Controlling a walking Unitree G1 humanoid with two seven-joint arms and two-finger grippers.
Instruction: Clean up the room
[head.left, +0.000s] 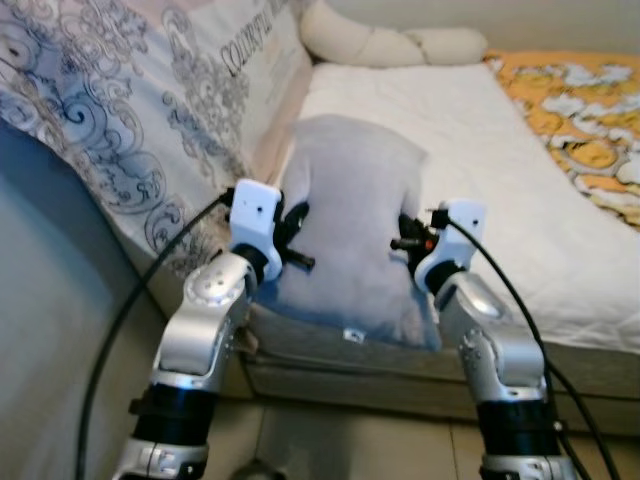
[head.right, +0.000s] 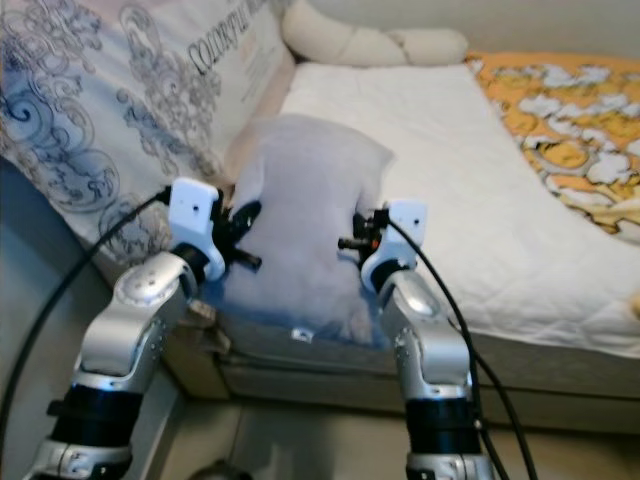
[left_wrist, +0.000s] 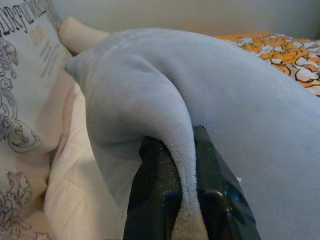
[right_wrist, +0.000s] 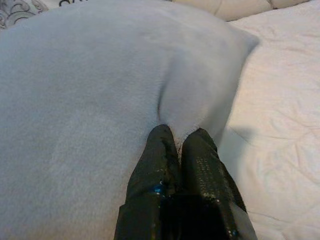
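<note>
White quilted bed (head.left: 470, 150) carries a soft grey fleece pillow (head.left: 350, 220) at its near edge, pinched by the left end effector (left_wrist: 186, 200) and right end effector (right_wrist: 177, 150) on opposite sides, seemingly for repositioning.

head eyes look down over the bed (head.left: 480, 150); wrist views sit close against the grey pillow (left_wrist: 225, 100).

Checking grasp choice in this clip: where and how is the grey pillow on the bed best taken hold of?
By its two side edges, one gripper from each side. The grey pillow is broad and soft, so pinching a fold of fabric works: the left gripper is shut on a ridge at its left edge, the right gripper on a tuck at its right edge.
</note>
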